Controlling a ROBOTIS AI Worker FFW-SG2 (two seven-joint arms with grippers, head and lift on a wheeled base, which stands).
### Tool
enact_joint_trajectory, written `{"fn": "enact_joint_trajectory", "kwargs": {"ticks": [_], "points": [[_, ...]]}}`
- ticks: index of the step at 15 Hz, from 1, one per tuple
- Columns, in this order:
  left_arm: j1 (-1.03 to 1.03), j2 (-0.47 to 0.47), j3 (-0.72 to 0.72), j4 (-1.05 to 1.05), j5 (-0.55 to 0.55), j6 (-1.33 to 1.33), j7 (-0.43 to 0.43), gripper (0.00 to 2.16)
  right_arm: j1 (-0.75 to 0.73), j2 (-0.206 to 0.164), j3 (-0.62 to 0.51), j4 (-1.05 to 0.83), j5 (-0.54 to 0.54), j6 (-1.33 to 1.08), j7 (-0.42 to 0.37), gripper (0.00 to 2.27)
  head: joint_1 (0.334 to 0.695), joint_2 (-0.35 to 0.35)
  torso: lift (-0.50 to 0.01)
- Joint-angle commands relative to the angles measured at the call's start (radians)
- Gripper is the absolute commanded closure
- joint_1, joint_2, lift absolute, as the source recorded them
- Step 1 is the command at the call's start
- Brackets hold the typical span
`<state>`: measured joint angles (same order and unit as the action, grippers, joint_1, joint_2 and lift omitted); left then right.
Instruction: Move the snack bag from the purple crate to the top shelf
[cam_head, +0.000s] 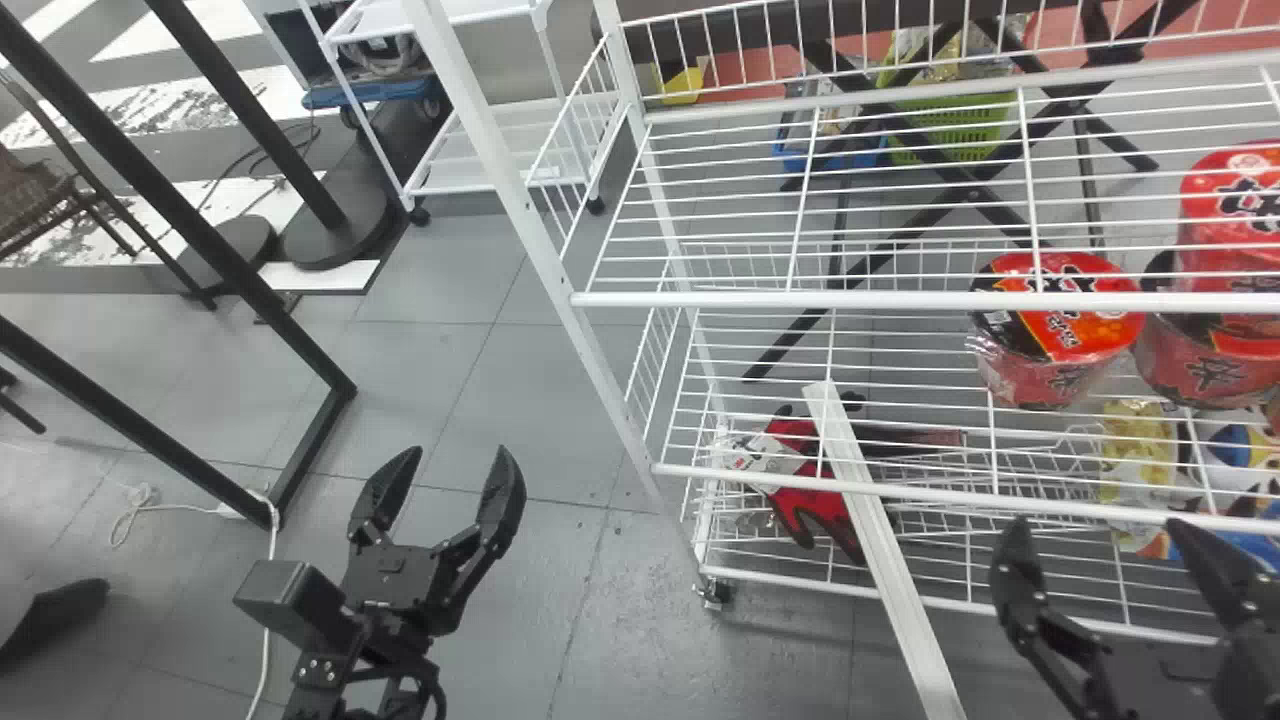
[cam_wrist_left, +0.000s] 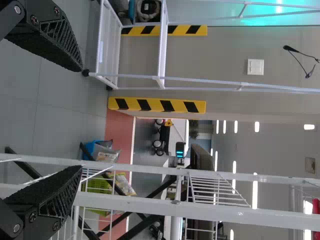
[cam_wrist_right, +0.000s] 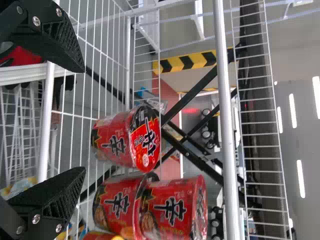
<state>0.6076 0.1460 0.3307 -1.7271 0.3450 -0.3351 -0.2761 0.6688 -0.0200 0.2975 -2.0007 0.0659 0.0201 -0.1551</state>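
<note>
What may be the snack bag (cam_head: 1138, 455), a yellow printed packet, lies low in the white wire rack (cam_head: 900, 300), beneath red noodle cups (cam_head: 1065, 340); its identity cannot be confirmed. The right gripper (cam_head: 1097, 522), spread wide and empty, is moving, and the left gripper (cam_head: 459, 450), also wide, is over open floor. Thin bars could snag a finger, a careless sweep could topple the rounded, film-wrapped cups, and slick packaging might slide from the ribbed, wedge-shaped black fingers (cam_wrist_right: 47, 200).
</note>
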Motion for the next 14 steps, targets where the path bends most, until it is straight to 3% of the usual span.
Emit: {"fn": "enact_joint_trajectory", "kwargs": {"ticks": [1, 6, 9, 12, 14], "points": [[-0.009, 0.007, -0.002, 0.014, 0.003, 0.0, 0.0, 0.13, 0.064, -0.005, -0.044, -0.099, -0.001, 0.028, 0.0, 0.12, 0.695, 0.35, -0.451], [-0.034, 0.024, -0.009, 0.053, 0.017, 0.0, -0.002, 0.13, 0.178, -0.015, -0.173, -0.311, -0.035, 0.234, 0.055, 0.13, 0.695, 0.35, -0.451], [-0.046, 0.037, -0.016, 0.077, 0.025, 0.0, -0.002, 0.13, 0.23, -0.015, -0.302, -0.451, -0.124, 0.415, 0.086, 0.12, 0.695, 0.35, -0.451], [-0.065, 0.049, -0.025, 0.104, 0.032, 0.0, -0.002, 0.13, 0.248, 0.021, -0.512, -0.55, -0.322, 0.645, 0.221, 0.12, 0.695, 0.29, -0.451], [-0.078, 0.057, -0.033, 0.119, 0.034, 0.0, -0.002, 0.13, 0.25, 0.021, -0.595, -0.61, -0.342, 0.749, 0.232, 0.12, 0.695, 0.265, -0.451]]}}
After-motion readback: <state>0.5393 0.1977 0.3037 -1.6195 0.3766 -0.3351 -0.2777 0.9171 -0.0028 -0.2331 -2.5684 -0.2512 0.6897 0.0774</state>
